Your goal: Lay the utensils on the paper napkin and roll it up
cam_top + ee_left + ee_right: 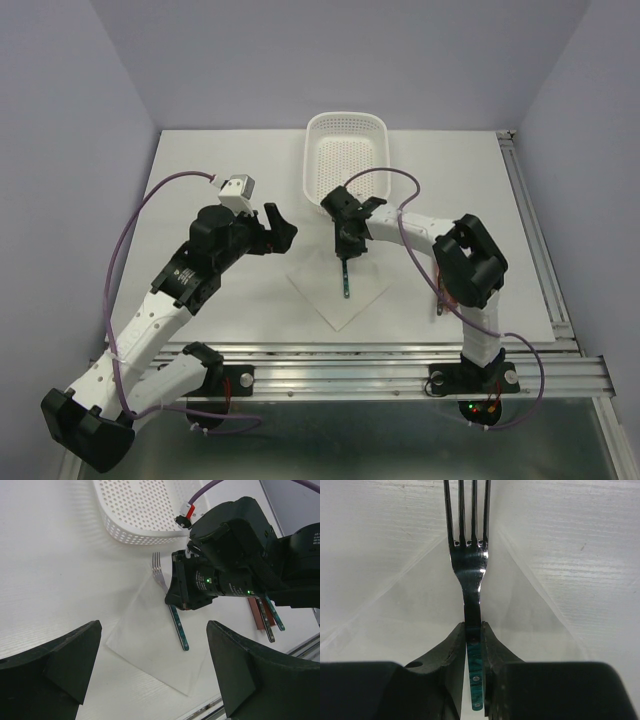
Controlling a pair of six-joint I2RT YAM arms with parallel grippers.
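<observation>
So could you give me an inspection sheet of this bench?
Surface: white table, flat.
Job's things: paper napkin spread as a diamond; green-handled fork over it, tines toward the white basket.
Clutter: white basket at the far edge; two more handles beside the right arm, partly hidden.
Grippers: left gripper open, holding nothing; right gripper shut on the fork's handle.
Cables: purple cables looping along both arms.
Surroundings: plain pale walls; metal rails at the near edge.

FRONT: near corner of thin white paper napkin (335,310) open to reach | CENTRE: right gripper (345,255) clamped on green-handled metal fork (344,283) blocks it | FAR: white perforated plastic basket (312,170) close behind | LEFT: left gripper (283,228), jaws wide, alongside | RIGHT: possibly more utensils (262,615) by arm
</observation>
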